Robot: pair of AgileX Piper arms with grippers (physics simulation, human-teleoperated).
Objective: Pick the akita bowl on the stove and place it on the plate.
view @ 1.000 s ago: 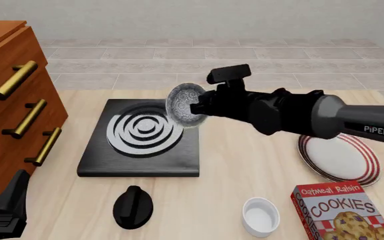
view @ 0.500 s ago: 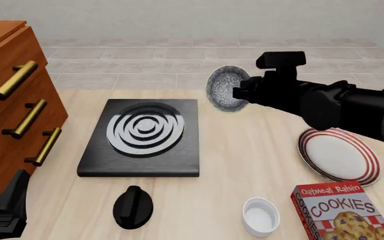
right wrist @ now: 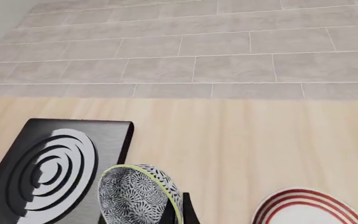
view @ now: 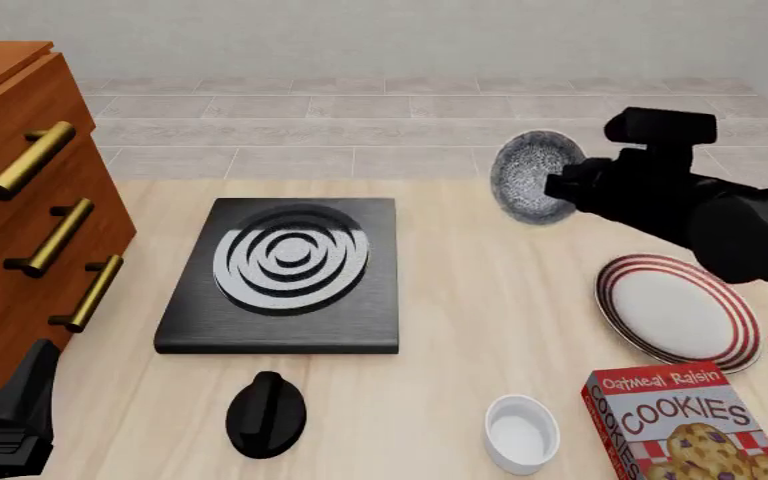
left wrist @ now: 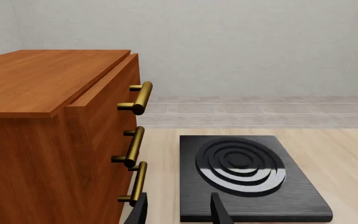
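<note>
The akita bowl (view: 534,176), speckled grey-white inside, hangs tilted on its side in the air, well above the table between the stove and the plate. My right gripper (view: 564,186) is shut on its rim; the right wrist view shows the akita bowl (right wrist: 135,196) pinched at its edge. The black stove (view: 288,273) with its silver rings lies bare at the table's left, seen also as the stove (left wrist: 244,175) in the left wrist view. Right of the bowl and lower, the red-striped plate (view: 678,312) lies on the table. My left gripper (left wrist: 177,215) is open near the table's front left corner.
A wooden drawer cabinet (view: 24,220) with brass handles stands at the left. Along the front lie a black knob (view: 265,413), a white ramekin (view: 522,432) and a cookie box (view: 684,425), the box just in front of the plate.
My right gripper has carried the tilted bowl up off the stove and to the right, toward the plate. The left arm has not moved.
</note>
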